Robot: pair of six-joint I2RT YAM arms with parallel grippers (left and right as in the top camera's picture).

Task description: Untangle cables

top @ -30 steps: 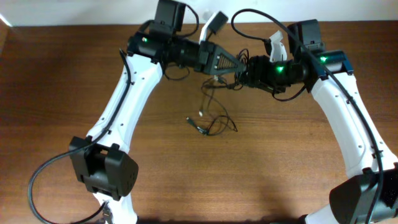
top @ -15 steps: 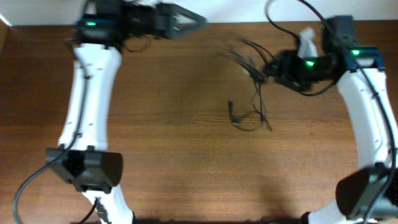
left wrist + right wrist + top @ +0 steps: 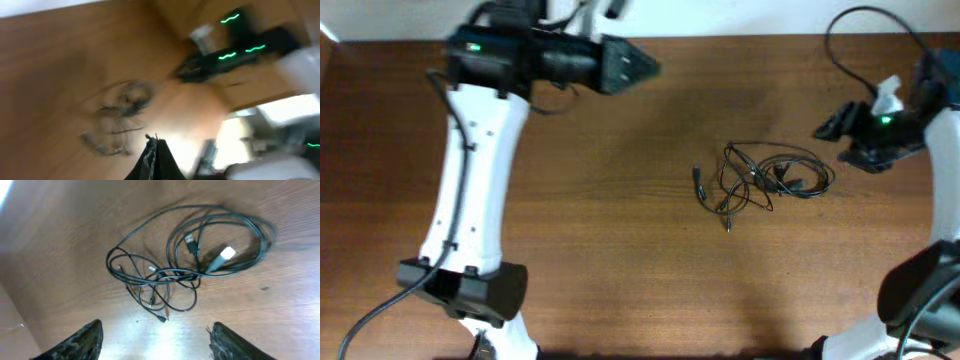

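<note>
I see the cables [image 3: 765, 177] lying tangled on the counter [image 3: 620, 250], right of centre. My left pincer [image 3: 645, 68], upper left, is closed and empty; my right pincer [image 3: 155, 340] gapes wide, holding nothing.

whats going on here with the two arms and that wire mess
Two robot arms are untangling thin black cables, which lie in a loose tangle on the wooden table. Neither arm holds them. The right tool is open beside the tangle; the left tool is shut, far off to the left.
</note>
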